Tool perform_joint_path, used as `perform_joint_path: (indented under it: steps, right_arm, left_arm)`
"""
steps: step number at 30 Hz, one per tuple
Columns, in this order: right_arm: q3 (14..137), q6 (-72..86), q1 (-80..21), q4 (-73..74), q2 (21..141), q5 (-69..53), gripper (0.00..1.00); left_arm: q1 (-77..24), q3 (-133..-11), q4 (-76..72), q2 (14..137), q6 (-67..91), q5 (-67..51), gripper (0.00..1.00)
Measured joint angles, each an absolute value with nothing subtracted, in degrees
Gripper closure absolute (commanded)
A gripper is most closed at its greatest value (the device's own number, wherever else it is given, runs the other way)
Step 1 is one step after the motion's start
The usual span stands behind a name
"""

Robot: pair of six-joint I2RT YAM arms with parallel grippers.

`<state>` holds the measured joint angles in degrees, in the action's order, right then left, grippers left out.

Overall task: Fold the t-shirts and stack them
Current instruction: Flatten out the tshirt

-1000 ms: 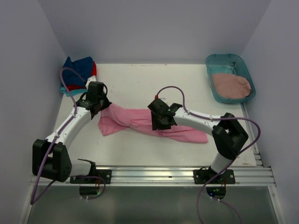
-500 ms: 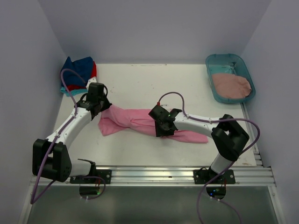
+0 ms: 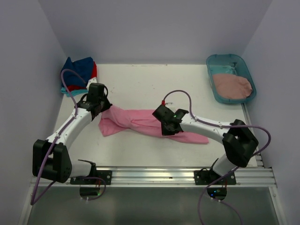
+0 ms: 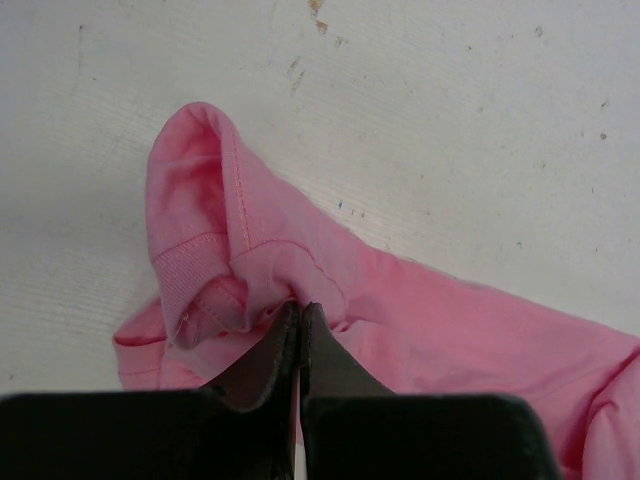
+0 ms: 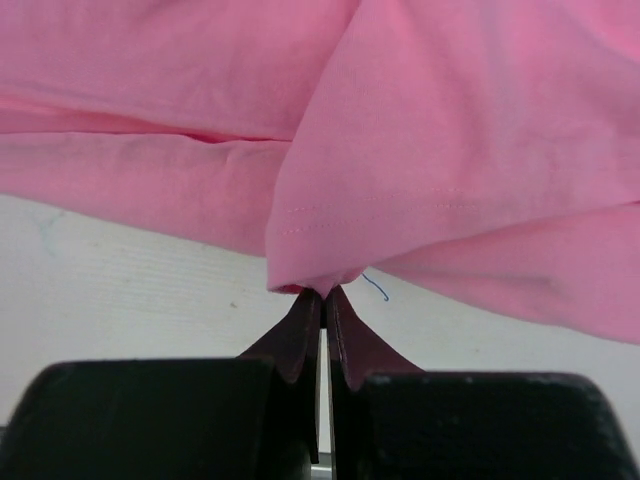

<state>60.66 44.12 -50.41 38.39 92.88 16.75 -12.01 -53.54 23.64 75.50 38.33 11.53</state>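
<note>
The left pincer [image 4: 300,306] and right pincer [image 5: 323,293] each clench the rumpled pink shirt [image 3: 136,120] on the desk [image 3: 140,84]; its folding seems barely begun.

One t-shirt [image 3: 136,121] across the middle of the desk [image 3: 140,84], the rest at the far corners
The left jaws sit on its left end, the right jaws on its near edge around the middle. A heap of t-shirts [image 3: 77,75] lies in the far left corner; a tub [image 3: 225,60] stands in the far right corner with another t-shirt [image 3: 232,86] inside it
</note>
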Motion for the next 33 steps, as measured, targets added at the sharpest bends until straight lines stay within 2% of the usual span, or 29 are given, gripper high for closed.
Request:
perform_joint_path:
  steps: [7, 14, 17, 24, 26, 27, 29, 30, 33]
  right_arm:
    - [64.7, 44.4, -50.4, 44.6, 78.5, 23.9, 1.00]
    - [72.8, 50.5, -50.3, 54.1, 63.9, 40.1, 1.00]
    - [73.6, 53.2, -49.6, 58.2, 59.7, 46.2, 1.00]
    - [72.7, 56.3, -49.0, 63.4, 57.2, 51.1, 1.00]
    - [72.1, 56.7, -49.0, 64.1, 56.9, 51.6, 1.00]
    - [72.0, 56.9, -49.0, 64.5, 56.7, 51.9, 1.00]
    - [71.9, 57.1, -49.0, 65.2, 56.1, 52.2, 1.00]
    - [71.9, 57.1, -49.0, 65.4, 55.8, 52.6, 1.00]
    - [71.9, 57.2, -49.0, 65.8, 54.9, 53.3, 1.00]
  left_arm:
    - [-12.0, -53.5, 23.7, 74.9, 37.5, 10.3, 1.00]
    - [-12.0, -53.8, 26.3, 70.2, 34.0, 7.4, 1.00]
    - [-12.0, -54.4, 28.6, 66.0, 32.2, 7.3, 1.00]
    - [-12.0, -55.5, 30.6, 51.6, 30.5, 5.9, 1.00]
    - [-12.0, -55.5, 30.2, 46.3, 30.3, 4.2, 0.88]
    - [-12.0, -55.4, 29.8, 42.9, 30.1, 3.0, 0.74]
    - [-12.0, -54.7, 26.7, 35.5, 29.6, 0.5, 0.63]
    - [-12.0, -54.3, 25.2, 32.2, 29.5, -0.3, 0.52]
    - [-12.0, -55.8, 23.3, 26.6, 29.3, -0.4, 0.47]
